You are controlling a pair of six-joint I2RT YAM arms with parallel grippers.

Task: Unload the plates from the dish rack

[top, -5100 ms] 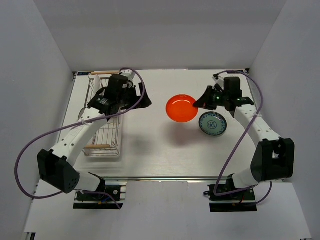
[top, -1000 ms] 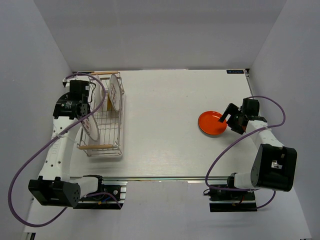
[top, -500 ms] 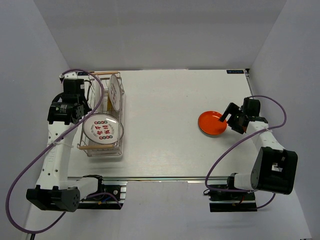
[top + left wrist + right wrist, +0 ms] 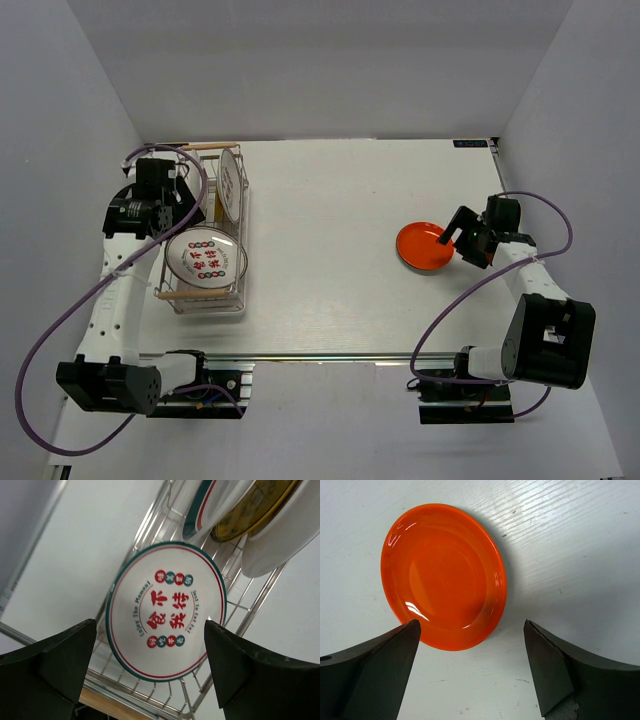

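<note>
The left hand [image 4: 150, 624] is wide open and holds nothing. It hangs over the near part of the dish rack [image 4: 215, 300]. Right in front of it is the white plate with red and green marks [image 4: 167, 610]. That plate lies face up across the wires, just past the near wooden handle [image 4: 190, 294]. I think this plate is the next one to take, and the left arm is much nearer to it than the right arm. The rack runs long from near to far, so the way out is up and then over its right side. The plate's rim sits close to the wires, so a finger has to slip in at the edge.

Farther along the rack, more plates [image 4: 230, 185] stand on edge, close together.

Over on the right, the orange plate [image 4: 445, 577] is on the bench [image 4: 320, 290]. The right hand [image 4: 471, 622] is wide open beside it and is not touching it. There is a lot of bench between the rack and the orange plate for putting plates down.
</note>
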